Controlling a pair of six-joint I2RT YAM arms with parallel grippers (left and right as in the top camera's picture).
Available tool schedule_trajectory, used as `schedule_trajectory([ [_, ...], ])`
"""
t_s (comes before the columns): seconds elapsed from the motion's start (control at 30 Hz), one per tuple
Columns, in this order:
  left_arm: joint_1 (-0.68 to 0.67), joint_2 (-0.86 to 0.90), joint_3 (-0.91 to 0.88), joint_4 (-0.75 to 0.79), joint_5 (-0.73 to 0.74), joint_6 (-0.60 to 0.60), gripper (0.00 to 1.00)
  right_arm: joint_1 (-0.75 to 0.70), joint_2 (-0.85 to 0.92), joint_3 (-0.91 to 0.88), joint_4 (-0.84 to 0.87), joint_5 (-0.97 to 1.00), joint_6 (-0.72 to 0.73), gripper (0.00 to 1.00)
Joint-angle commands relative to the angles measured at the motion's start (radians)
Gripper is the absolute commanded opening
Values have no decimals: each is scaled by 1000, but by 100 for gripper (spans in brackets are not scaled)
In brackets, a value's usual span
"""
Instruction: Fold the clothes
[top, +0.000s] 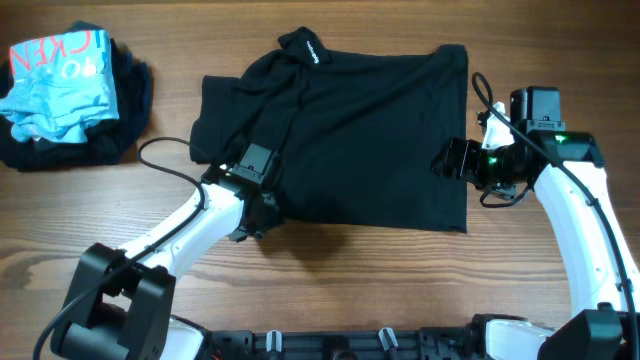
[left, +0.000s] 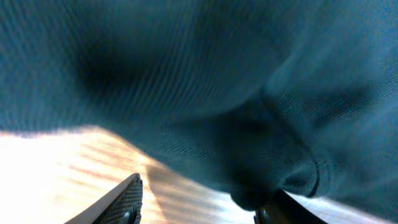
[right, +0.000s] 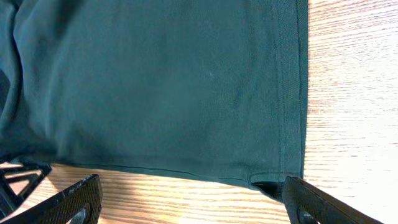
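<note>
Overhead view: farthest to the left jaws' outer side, well apart from them, a light-blue garment (top: 55, 85) with red lettering lies on a heap of dark clothes (top: 125, 125). The left gripper (top: 255, 205) sits at the near-left corner of the black T-shirt (top: 370, 130), right at its edge. The shirt is spread flat on the wooden table (top: 330, 285), its collar (top: 303, 45) end on the left side. It looks wider across than deep, so I judge its long axis to run from one gripper to the other.

In the left wrist view the cloth (left: 186, 74) hangs over and ahead of the left gripper (left: 200, 204). The jaws stand apart with bare wood showing between them. One finger (left: 124, 202) is free, and a lump of fabric rests against the other, so they are not closed on anything.

At the shirt's other side, the right gripper (top: 450, 160) faces the straight hem edge. In the right wrist view the jaws are spread wide and empty, with fingers (right: 78, 199) either side of the right gripper's (right: 193, 208) gap. The shirt's (right: 155, 81) stitched edge lies just ahead of them, across the gap, with a corner (right: 277, 177) near one finger.

The left arm looks nearer, already touching cloth. The right must reach forward onto the edge.
</note>
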Motion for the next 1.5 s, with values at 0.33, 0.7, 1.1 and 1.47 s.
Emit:
schedule_trajectory([
  [0.33,-2,51,-4,134,-155,-32,57,8,0,-6,6,-15,-20,93],
  [0.7,-2,46,14,107,-192,-24,4,8,0,-6,11,-16,-20,93],
  [1.1,-2,18,386,-520,-78,60,30,8,3,-6,-2,-16,-19,93],
  [1.47,-2,19,414,-677,106,167,61,8,29,-7,-64,-16,-20,94],
])
